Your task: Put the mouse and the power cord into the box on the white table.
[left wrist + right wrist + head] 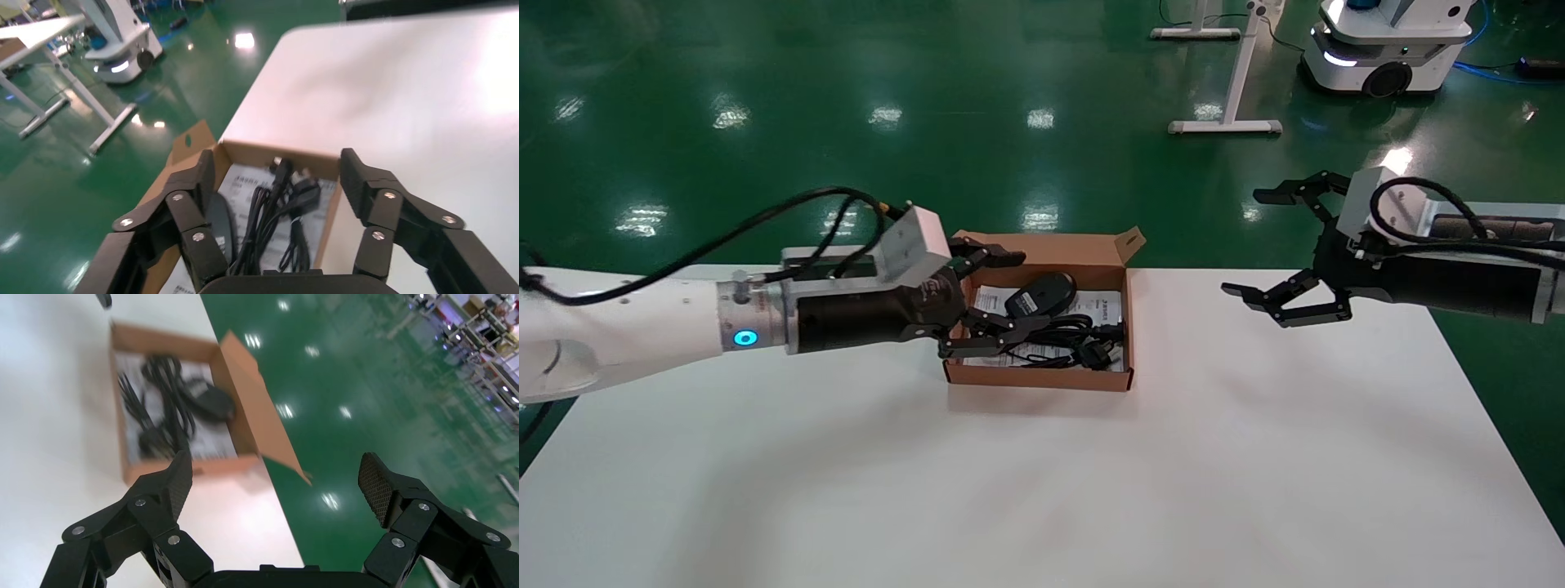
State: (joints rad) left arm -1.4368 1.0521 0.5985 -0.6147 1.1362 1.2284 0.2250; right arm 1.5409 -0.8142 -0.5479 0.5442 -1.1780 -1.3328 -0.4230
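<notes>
The brown cardboard box (1042,377) stands at the far edge of the white table (1042,482), its lid flap (1062,247) raised. Inside, the black mouse (1042,294) lies bottom up toward the back, and the coiled power cord (1068,336) lies in front of it on a white printed sheet. My left gripper (997,298) hangs open just above the box's left end, nothing between its fingers; its wrist view looks down on the power cord (272,208) and the mouse (220,223). My right gripper (1258,242) is open, raised well to the right of the box (183,468).
A white mobile robot base (1385,49) and white table legs (1226,82) stand on the green floor beyond the table. The box sits right at the table's far edge.
</notes>
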